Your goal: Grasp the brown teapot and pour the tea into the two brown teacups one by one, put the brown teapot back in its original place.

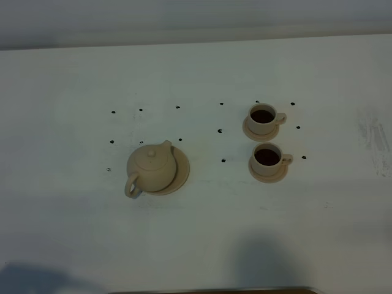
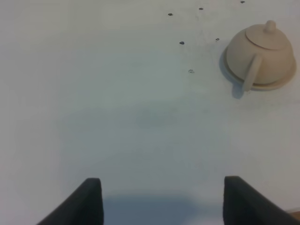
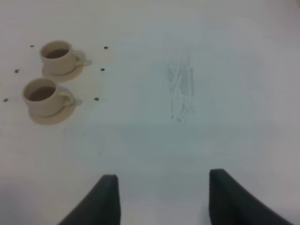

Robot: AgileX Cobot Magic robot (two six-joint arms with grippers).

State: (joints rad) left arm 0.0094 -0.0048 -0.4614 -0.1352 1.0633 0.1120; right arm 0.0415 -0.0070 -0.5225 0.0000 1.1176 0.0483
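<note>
The brown teapot [image 1: 150,169] [image 2: 258,52] rests on its wide saucer, the original place [image 1: 181,172] [image 2: 281,83], left of centre on the white table, handle toward the near edge. Two brown teacups, one farther [image 1: 264,117] [image 3: 58,55] and one nearer [image 1: 269,157] [image 3: 43,96], stand on small saucers at centre right, both holding dark tea. My left gripper [image 2: 161,199] is open and empty, well back from the teapot. Equally empty and open, my right gripper [image 3: 163,197] hangs over bare table, away from the cups. Neither arm shows in the high view.
Small black dots [image 1: 178,107] mark the table [image 1: 73,245] around the teapot and cups. A grey scuff [image 1: 375,139] [image 3: 182,91] lies near the right edge. A dark strip [image 1: 214,290] runs along the near edge of the table.
</note>
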